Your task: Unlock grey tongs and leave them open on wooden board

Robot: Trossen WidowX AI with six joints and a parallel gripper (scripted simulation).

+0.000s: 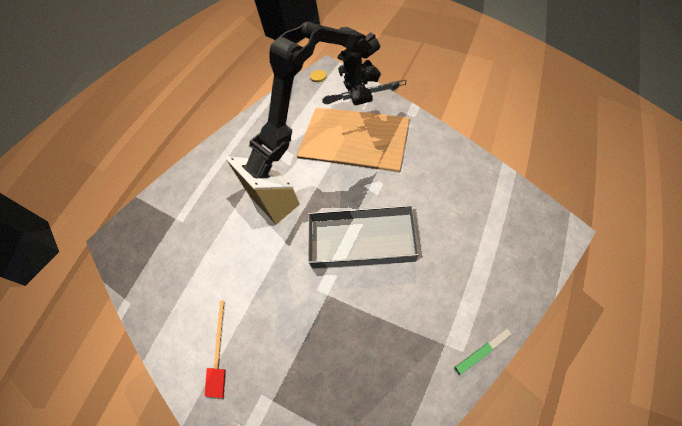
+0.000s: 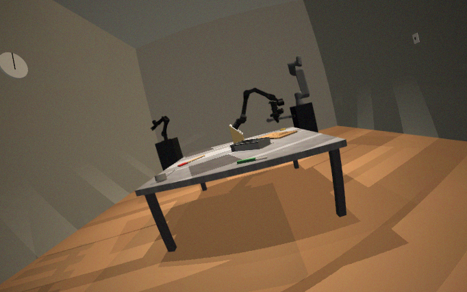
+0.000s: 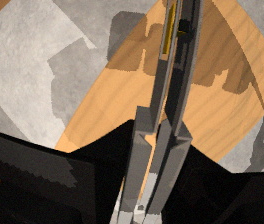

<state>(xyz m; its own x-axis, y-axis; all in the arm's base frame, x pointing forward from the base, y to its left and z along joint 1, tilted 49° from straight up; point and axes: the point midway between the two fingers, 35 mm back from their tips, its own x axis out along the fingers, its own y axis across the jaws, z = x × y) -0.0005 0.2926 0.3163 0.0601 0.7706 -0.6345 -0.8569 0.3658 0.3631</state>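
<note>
The gripper (image 1: 358, 94) is clamped on the grey tongs (image 1: 365, 92), carrying them level in the air over the far edge of the wooden board (image 1: 353, 138), probably for lowering there; the roasting tin (image 1: 362, 259) sits nearer, bare; the arms look nearly closed.
</note>
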